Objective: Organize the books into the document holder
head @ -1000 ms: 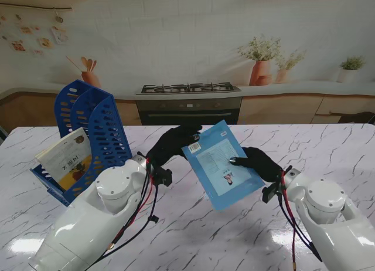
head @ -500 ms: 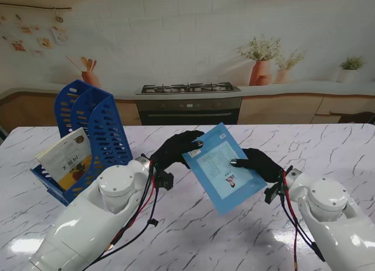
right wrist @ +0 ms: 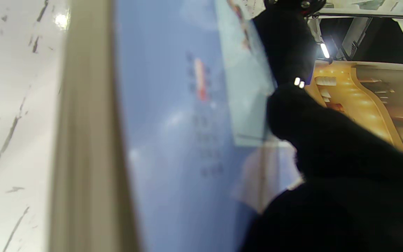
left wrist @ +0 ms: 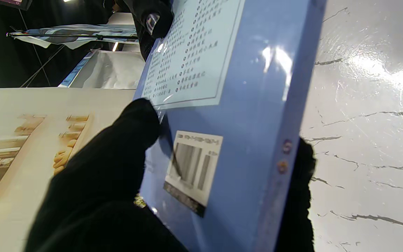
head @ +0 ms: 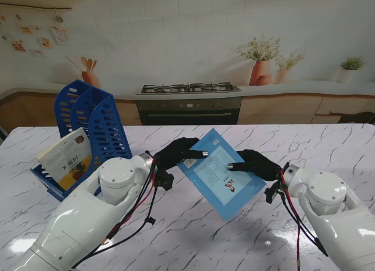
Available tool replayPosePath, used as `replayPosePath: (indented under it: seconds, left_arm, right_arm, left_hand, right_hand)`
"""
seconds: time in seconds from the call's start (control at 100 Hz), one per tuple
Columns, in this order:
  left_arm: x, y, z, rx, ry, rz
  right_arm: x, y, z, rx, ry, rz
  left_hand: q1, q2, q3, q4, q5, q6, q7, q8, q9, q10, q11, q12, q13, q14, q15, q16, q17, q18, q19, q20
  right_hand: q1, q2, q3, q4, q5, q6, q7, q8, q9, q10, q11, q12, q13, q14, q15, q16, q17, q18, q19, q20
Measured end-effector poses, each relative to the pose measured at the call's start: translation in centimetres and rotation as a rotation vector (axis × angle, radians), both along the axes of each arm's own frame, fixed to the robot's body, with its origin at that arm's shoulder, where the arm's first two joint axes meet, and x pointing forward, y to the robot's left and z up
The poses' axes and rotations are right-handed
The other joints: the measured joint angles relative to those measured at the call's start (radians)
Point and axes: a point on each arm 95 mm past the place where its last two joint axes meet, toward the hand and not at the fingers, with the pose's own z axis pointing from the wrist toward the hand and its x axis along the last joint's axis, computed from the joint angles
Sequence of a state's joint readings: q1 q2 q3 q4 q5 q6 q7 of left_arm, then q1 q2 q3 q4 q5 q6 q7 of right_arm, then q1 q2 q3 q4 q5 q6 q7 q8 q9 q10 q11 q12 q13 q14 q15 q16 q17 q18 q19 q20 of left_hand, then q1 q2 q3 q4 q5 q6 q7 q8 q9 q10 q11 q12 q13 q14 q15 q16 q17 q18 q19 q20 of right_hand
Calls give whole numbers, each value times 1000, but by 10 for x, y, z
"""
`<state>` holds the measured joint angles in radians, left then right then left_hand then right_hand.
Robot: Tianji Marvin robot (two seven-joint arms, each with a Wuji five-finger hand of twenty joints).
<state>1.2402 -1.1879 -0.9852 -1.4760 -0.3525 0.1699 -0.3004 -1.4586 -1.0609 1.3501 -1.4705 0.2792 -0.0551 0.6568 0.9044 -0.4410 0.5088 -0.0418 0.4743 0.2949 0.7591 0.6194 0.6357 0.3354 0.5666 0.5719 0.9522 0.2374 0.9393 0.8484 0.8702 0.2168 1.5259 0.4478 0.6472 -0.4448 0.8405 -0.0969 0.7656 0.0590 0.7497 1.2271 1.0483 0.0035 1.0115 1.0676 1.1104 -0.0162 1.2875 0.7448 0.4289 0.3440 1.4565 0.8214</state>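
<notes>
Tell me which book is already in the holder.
The book with the orange picture cover, leaning in the blue holder on the left. The blue book is held between both hands.

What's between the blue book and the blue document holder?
In the stand view, the left hand gripping the blue book, then its forearm and bare marble before the document holder.

The blue book (right wrist: pixel 173 140) blurs in the right wrist view; its print (left wrist: pixel 184 52) stays too small to read.

A light blue book (head: pixel 220 172) with a pale panel is seen; black gloves (head: pixel 176 152), a blue perforated holder (head: pixel 94 127), white grey-veined marble (head: pixel 328 148).
</notes>
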Motion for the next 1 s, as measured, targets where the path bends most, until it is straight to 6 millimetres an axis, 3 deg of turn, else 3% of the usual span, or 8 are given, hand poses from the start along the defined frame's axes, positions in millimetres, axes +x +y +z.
replayPosePath:
  seconds: [0.09, 0.23, 0.34, 0.39, 0.49, 0.55, 0.63, 1.0]
  left_arm:
    - [0, 0, 0, -22, 11, 3]
    - [1, -1, 0, -78, -13, 17]
    - [0, -2, -2, -82, -38, 76]
    - [-2, -2, -2, -81, -42, 77]
    - [-6, -1, 2, -82, -60, 76]
    - [-8, 0, 5, -91, -71, 77]
    - [-12, 3, 12, -99, -88, 79]
    - [-37, 45, 64, 21, -216, 147]
  right_arm:
    - [1, 0, 1, -20, -13, 2]
    - [3, 0, 2, -40, -41, -33]
    - [4, 2, 3, -23, -57, -88]
    - [3, 1, 3, -15, -54, -90]
    - [1, -1, 2, -3, -50, -84]
    - [1, -3, 3, 5, -54, -92]
    - [2, -7, 4, 20, -68, -132]
    - [4, -22, 19, 18, -119, -311]
  left_hand:
    - [93, -60, -25, -11, 9, -70, 274, 49, 200, -44, -31, 192, 87, -48, 47, 22, 96, -42, 52, -93]
    - [55, -158, 127, -11, 19, -72, 343, 150, 370, -113, -159, 243, 141, -50, 20, 20, 148, -51, 119, -54]
    - [39, -221, 181, -12, 53, -135, 361, 276, 436, -186, -173, 247, 168, -50, 16, 23, 169, -51, 139, 1]
    - [30, -232, 198, -13, 62, -152, 361, 320, 448, -213, -175, 271, 169, -50, 16, 23, 169, -51, 145, 14]
    - [29, -261, 215, -13, 82, -161, 363, 397, 471, -228, -187, 318, 171, -50, 30, 23, 171, -51, 151, 28]
    - [29, -270, 219, -13, 87, -162, 369, 411, 472, -229, -188, 333, 171, -50, 42, 23, 171, -51, 157, 31]
    - [29, -271, 219, -14, 87, -164, 375, 424, 472, -237, -188, 345, 171, -50, 45, 23, 171, -51, 158, 37]
    - [28, -273, 219, -14, 90, -172, 386, 464, 472, -241, -177, 370, 171, -50, 58, 23, 172, -52, 166, 43]
  right_hand:
    - [0, 5, -4, 0, -1, 0, 0, 0, -8, 1, 0, 0, -5, 0, -1, 0, -12, 0, -7, 0]
    - [0, 9, -10, 0, -3, -16, 0, -33, -11, 1, -50, -24, -14, 0, -81, -1, -30, 0, -47, 0]
    - [12, -24, -9, -2, -3, -33, -2, -224, -22, 12, -208, -165, -72, 26, -294, -69, -63, 0, -102, -12]
    - [13, -35, -1, -2, -40, -57, 30, -408, -72, 22, -332, -240, -121, 46, -408, -102, -93, 0, -149, -26]
    - [13, -31, -42, -1, -129, -122, 8, -580, -150, 39, -457, -393, -184, 69, -588, -157, -145, 0, -239, -76]
    - [-69, 34, -139, 23, -131, -119, -220, -563, -228, 56, -548, -505, -253, 88, -747, -212, -202, 0, -321, -118]
    - [-153, 64, -227, 25, -176, -81, -358, -553, -297, 70, -632, -567, -319, 111, -871, -260, -263, 1, -411, -153]
    - [-209, 74, -288, 25, -183, -69, -421, -553, -336, 72, -732, -615, -393, 125, -1034, -300, -344, 1, -559, -189]
